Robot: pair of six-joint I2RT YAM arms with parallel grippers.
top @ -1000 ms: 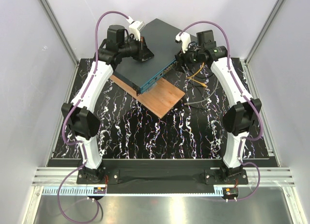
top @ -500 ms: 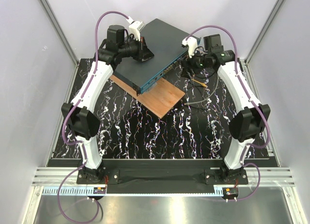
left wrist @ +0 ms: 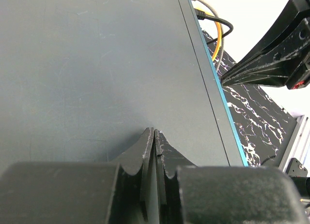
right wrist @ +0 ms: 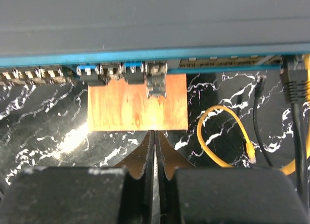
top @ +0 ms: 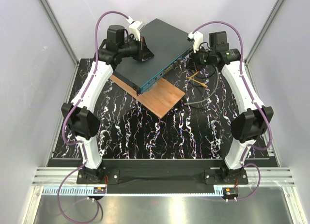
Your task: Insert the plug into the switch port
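Note:
The switch [top: 160,42] is a flat dark grey box with a teal front face, raised well above a wooden board. In the right wrist view its front [right wrist: 145,57] shows a row of sockets. The plug [right wrist: 156,83], a small pale grey piece, sits in that row, its rear end hanging out over the board. My right gripper [right wrist: 155,133] is shut and empty, a short way back from the plug; the top view shows the right gripper [top: 193,62] beside the switch's right corner. My left gripper [left wrist: 154,132] is shut, its tips resting on the switch top [left wrist: 97,64].
The wooden board [right wrist: 138,105] juts out from under the switch. Yellow cables [right wrist: 218,137] and a black lead [right wrist: 259,117] lie on the marbled mat to the right. A grey cable [top: 203,102] runs across the mat. White walls enclose the table.
My right arm has drawn back to the right, away from the switch's front face, and its jaws now stand shut. The left arm has not moved.

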